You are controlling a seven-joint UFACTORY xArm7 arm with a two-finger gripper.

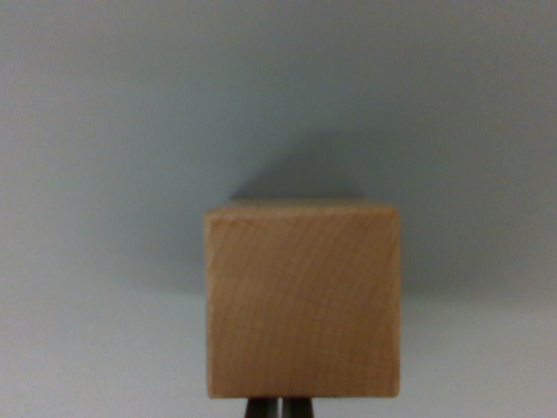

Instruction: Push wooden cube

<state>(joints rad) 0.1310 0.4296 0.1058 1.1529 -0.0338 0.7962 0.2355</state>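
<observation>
**Wrist view: cube square ahead of closed fingertips**

Wrist view's left side is nothing but the surface [96,348], a smooth, matte, pale grey-blue sheet with no seam, mark or edge showing. It reads slightly darker and bluer toward the top of the frame and paler, almost white, toward the bottom. No wall, corner or other part of the room can be made out; the plain ground fills the frame from edge to edge.

At centre stands the cube [303,300], light tan wood with faint curved grain lines running across its near face. It sits flat on the surface, upright and square to the camera, so that only the front face and a thin sliver of the top show. A soft dark shadow lies on the surface behind it, above its top edge, and spreads a little toward the wrist view's right.

Just below the cube's bottom edge, at the very foot of the frame, the gripper [280,407] shows as two dark fingertips standing side by side with only a thin pale line between them, so the claw looks clenched with nothing held. The tips sit right at the cube's near face; whether they actually touch it cannot be told.

Right of the cube, the same bare surface runs on.
</observation>
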